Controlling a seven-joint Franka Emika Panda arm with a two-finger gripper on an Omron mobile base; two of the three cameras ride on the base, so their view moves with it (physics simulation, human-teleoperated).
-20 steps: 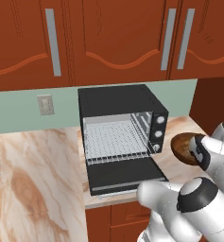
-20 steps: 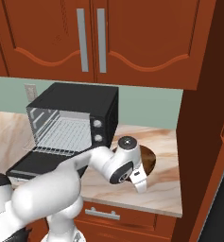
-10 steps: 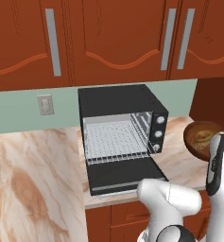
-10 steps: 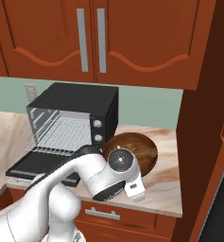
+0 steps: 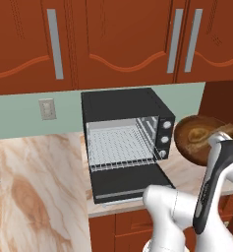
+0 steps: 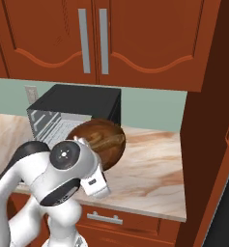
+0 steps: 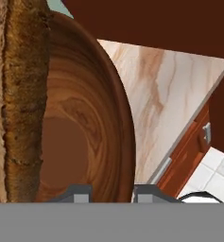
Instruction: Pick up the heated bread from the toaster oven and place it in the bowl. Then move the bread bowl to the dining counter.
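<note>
Red-brown wall cabinets above a veined beige marble worktop [image 5: 34, 167]. At left on it, the black boxy toaster oven [image 5: 125, 133], door down, wire rack bare. To its right the wide dark-brown wooden bowl [image 5: 201, 140] is lifted and tilted, long golden loaf [image 5: 199, 133] inside. The two-finger gripper [image 7: 112, 191] is pinched narrowly on the bowl's rim. Bowl looks rigid, light, smooth; the loose loaf may slide, so keep it level.

One toaster oven [image 5: 125, 142], one bowl [image 5: 189, 140] with one bread [image 5: 200, 133] in it, three cabinet handles up top.
</note>
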